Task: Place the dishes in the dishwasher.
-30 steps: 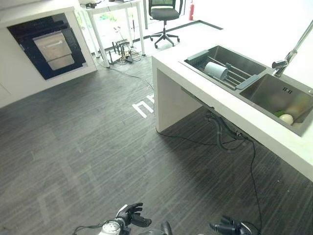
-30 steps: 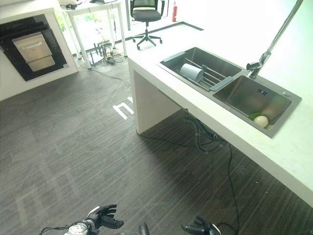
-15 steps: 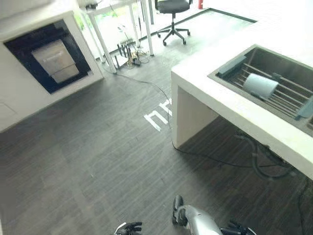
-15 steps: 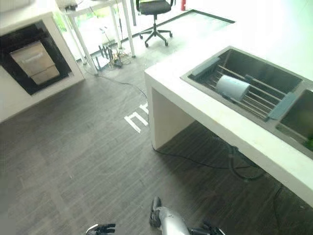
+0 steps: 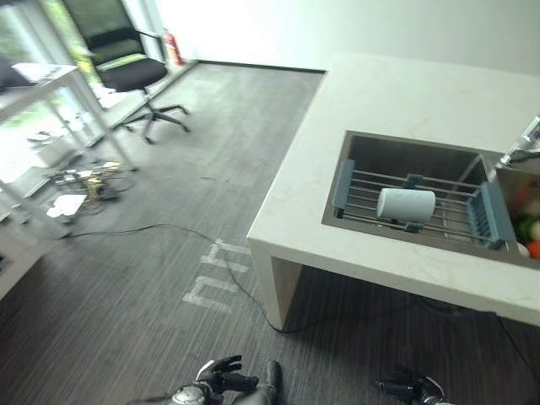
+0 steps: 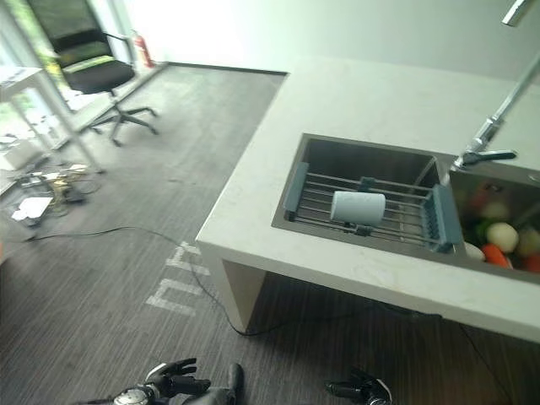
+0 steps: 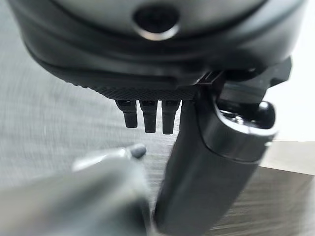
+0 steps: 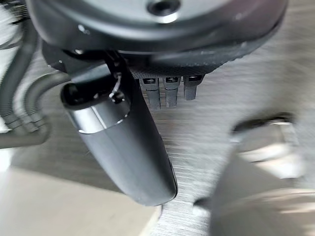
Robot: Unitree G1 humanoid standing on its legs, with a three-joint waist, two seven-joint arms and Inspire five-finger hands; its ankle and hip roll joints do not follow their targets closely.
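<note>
Sink basin (image 5: 371, 156) set in the white counter (image 5: 380, 93) holds a wire drying rack (image 5: 460, 215) with blue-grey end pieces; a white cup (image 5: 406, 204) lies on its side on the rack bars, mouth end not readable. Adjoining basin (image 6: 506, 198) at the right holds vegetables (image 6: 503, 236): a pale round one, green and orange-red pieces. Faucet (image 6: 494, 126) stands at the divider between the two basins. Left hand (image 5: 218, 377) hangs low over the dark floor (image 5: 126, 278) at the view's lower edge, fingers relaxed and spread, holding nothing. Right hand (image 5: 403, 388) also low near the floor, fingers loosely extended, empty. The cup is well apart from both hands, up on the counter level. Office chair (image 5: 126, 72) and a white table leg (image 5: 25, 207) stand far left.
</note>
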